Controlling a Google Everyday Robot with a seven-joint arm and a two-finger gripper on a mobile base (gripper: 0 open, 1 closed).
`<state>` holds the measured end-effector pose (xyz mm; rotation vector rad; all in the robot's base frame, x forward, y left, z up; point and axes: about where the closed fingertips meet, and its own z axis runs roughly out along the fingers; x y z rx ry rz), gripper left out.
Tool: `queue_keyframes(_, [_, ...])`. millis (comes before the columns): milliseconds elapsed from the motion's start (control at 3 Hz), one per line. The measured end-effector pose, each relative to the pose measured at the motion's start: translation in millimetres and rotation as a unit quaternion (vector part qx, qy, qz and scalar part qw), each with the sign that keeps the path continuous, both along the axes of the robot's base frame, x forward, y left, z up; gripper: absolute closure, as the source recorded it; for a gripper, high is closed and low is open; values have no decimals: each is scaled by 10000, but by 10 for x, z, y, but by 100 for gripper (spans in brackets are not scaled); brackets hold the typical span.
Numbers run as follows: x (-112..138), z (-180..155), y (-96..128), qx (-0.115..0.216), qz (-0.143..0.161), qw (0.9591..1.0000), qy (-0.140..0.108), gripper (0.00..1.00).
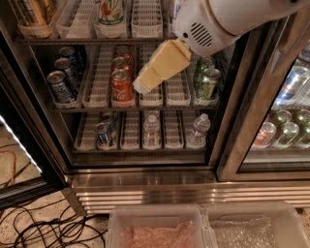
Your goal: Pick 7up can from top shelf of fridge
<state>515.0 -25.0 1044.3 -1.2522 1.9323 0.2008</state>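
Observation:
The 7up can point(110, 10), whitish with green lettering, stands on the top shelf point(147, 20) of the open fridge point(145, 193), in a white slotted tray left of centre; its top is cut off by the frame edge. My gripper point(142, 85), a pale yellow wedge on a white arm coming in from the upper right, hangs in front of the middle rack. It is below and a little right of the 7up can, apart from it, with nothing seen in it.
The middle rack holds blue cans point(60, 86), a red cola can point(121, 87) and green cans point(208, 82). The lower rack holds water bottles point(151, 128) and a small can point(102, 134). Two plastic bins point(155, 226) sit below. Cables point(43, 227) lie on the floor at left.

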Motion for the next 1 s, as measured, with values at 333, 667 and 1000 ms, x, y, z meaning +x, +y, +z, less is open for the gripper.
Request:
queue_keyframes(333, [61, 46, 205, 304, -252, 9992, -85, 0])
queue_keyframes(667, [405, 167, 500, 675, -645, 9949, -374, 0])
queue_keyframes(1000, [713, 119, 691, 936, -1006, 9902, -267, 0])
